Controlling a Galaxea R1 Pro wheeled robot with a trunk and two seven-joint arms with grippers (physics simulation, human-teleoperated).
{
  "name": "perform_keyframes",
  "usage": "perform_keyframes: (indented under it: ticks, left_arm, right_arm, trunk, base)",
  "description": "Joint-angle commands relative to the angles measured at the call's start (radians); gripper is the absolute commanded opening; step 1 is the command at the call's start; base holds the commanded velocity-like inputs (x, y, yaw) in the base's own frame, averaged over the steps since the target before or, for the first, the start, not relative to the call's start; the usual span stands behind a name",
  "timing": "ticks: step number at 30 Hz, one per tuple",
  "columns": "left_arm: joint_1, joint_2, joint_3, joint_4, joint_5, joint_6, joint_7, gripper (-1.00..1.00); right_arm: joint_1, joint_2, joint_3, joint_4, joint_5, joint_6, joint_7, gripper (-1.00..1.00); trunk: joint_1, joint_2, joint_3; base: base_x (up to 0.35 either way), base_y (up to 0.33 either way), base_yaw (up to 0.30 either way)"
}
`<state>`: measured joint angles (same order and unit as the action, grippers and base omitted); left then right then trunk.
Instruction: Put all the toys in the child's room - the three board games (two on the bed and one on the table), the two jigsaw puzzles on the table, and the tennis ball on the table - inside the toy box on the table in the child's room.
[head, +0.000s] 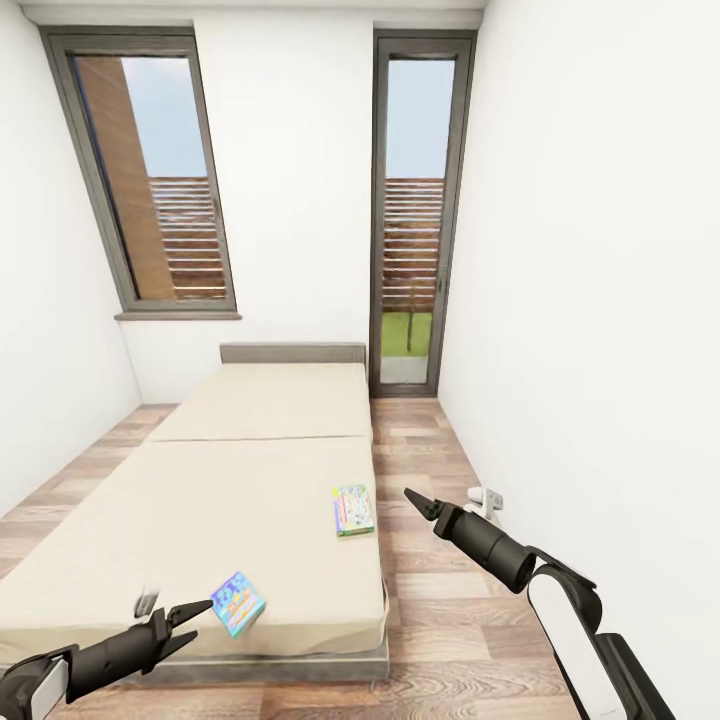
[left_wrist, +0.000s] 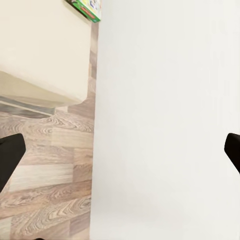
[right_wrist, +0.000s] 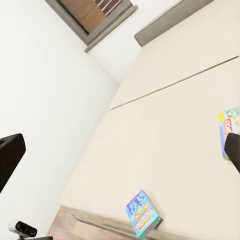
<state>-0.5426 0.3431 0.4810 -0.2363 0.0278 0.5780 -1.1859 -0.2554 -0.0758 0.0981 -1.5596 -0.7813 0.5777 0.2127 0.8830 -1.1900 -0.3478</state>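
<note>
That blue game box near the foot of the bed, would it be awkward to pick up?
Probably somewhat. The blue board game looks thin and flat, likely stiff and light. It lies on the soft mattress of the bed, so an edge grip may be needed. Being flat, it should slide, not roll.

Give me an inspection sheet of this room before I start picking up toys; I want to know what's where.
Surface: bed, beige mattress, grey headboard.
Job's things: blue board game near the foot edge; green-edged board game at the right edge.
Clutter: nothing seen.
Grippers: left gripper open, empty, beside the blue game; right gripper empty, over the floor.
Cables: nothing seen.
Surroundings: wood floor, white walls, window, glass door.
</note>
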Motion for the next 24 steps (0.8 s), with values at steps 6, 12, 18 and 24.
perform_keyframes:
  ticks: [6, 12, 18, 24]
  left_arm:
    - [-0.001, 0.0, 0.0, 0.0, 0.003, 0.017, -0.002, 1.0]
    - [-0.001, 0.011, -0.001, 0.0, 0.002, 0.088, -0.031, 1.0]
    - [-0.001, 0.02, -0.001, 0.0, 0.0, 0.114, -0.052, 1.0]
    - [-0.001, 0.028, -0.001, 0.0, -0.001, 0.122, -0.056, 1.0]
  right_arm:
    - [-0.001, -0.001, -0.001, 0.0, -0.003, 0.004, 0.0, 1.0]
    - [-0.001, -0.001, -0.001, 0.0, -0.003, 0.004, 0.0, 1.0]
    - [-0.001, -0.001, -0.005, 0.0, -0.004, 0.004, 0.0, 1.0]
    - [-0.001, -0.002, -0.026, 0.0, -0.005, 0.005, 0.0, 1.0]
  trunk:
    - [0.023, -0.043, -0.02]
    - [0.046, -0.085, -0.039]
    - [0.069, -0.127, -0.058]
    - [0.092, -0.169, -0.076]
  base:
    - [0.0, 0.0, 0.0]
    - [0.0, 0.0, 0.0]
    - [0.0, 0.0, 0.0]
    - [0.0, 0.0, 0.0]
